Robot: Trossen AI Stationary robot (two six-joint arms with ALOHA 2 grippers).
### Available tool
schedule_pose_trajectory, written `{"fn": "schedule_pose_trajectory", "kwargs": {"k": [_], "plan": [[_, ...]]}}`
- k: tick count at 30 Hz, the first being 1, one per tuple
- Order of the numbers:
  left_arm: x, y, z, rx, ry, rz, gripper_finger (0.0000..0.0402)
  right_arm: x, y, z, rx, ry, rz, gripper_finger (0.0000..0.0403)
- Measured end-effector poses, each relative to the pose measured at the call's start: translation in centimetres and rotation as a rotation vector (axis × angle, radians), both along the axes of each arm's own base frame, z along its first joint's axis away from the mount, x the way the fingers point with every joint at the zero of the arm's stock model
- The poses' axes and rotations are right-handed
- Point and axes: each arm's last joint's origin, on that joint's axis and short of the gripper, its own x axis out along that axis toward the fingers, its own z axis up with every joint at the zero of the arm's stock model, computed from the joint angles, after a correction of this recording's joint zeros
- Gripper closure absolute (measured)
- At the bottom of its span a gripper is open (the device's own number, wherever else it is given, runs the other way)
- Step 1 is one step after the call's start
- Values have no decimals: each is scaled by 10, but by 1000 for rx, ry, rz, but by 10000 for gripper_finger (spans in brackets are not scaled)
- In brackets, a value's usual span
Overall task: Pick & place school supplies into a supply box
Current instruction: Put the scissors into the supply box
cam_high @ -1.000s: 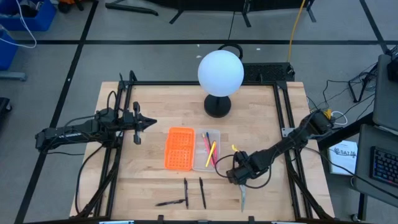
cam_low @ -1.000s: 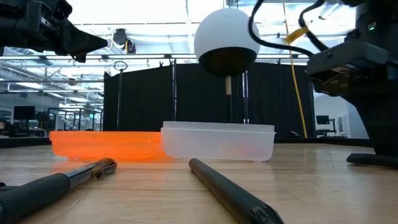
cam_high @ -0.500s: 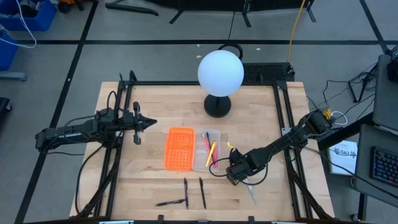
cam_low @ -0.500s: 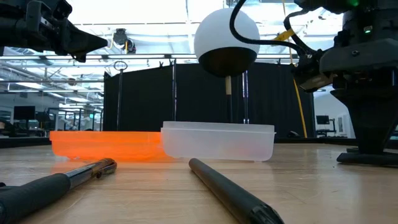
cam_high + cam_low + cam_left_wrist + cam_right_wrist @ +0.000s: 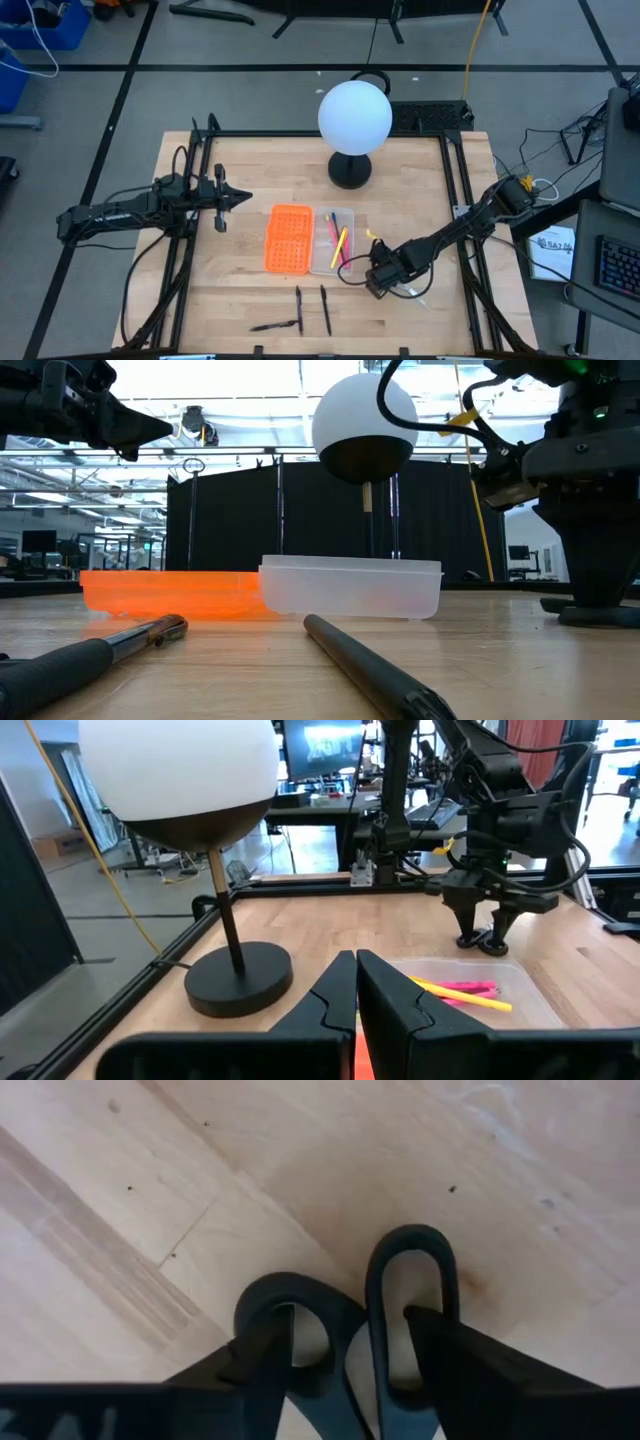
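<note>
My right gripper [image 5: 382, 276] stands low over the table, right of the clear supply box [image 5: 335, 242], part open around the black-handled scissors [image 5: 416, 295]. Their silver blades stick out toward the table's right near corner. The box holds a pink pen [image 5: 332, 232] and a yellow pencil [image 5: 341, 244], which also show in the left wrist view as the pink pen [image 5: 468, 987] and the yellow pencil [image 5: 470, 1000]. Three black pens [image 5: 325, 308] lie near the table's near edge. My left gripper [image 5: 245, 198] waits shut above the table's left side, clear of everything. My right gripper comes at the scissors from above, pointing down. Its two fingers [image 5: 445, 1345] flank the two black handle loops [image 5: 408, 1270] on their outer sides. The loops lie just over the wood or on it; I cannot tell which. The blades trail out behind, low over the table.
An orange perforated rectangle [image 5: 288, 238] lies against the box's left side. A lamp with a white globe [image 5: 354, 117] stands on a black base [image 5: 350, 170] at the far middle. Bare wood shows on the table's right side around the right gripper.
My right gripper has turned in place and shifted slightly toward the table's far side. The scissors have swung with it: the blades pointed at the near edge and now point toward the right near corner, while the handles stayed between the fingers.
</note>
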Motion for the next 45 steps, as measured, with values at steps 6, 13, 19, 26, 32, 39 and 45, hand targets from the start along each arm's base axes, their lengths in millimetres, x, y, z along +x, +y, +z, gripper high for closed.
{"fn": "schedule_pose_trajectory", "kwargs": {"k": [6,13,19,26,32,39,45], "plan": [[0,0,-1,-16,13,0,380,-2,-1,-2,-1,3,24,200],[0,0,-1,-13,12,1,380,-1,0,-2,3,-8,25,223],[0,0,-2,-21,21,1,380,1,0,-3,16,-21,52,247],[0,0,-7,-76,69,4,380,0,0,-3,16,-13,53,324],[0,0,-6,-128,54,7,380,2,-2,-3,39,-19,15,336],[0,0,-6,-131,54,7,380,6,-7,19,147,-99,-99,336],[0,0,-7,-133,59,7,380,1,-15,55,210,-230,-202,367]]}}
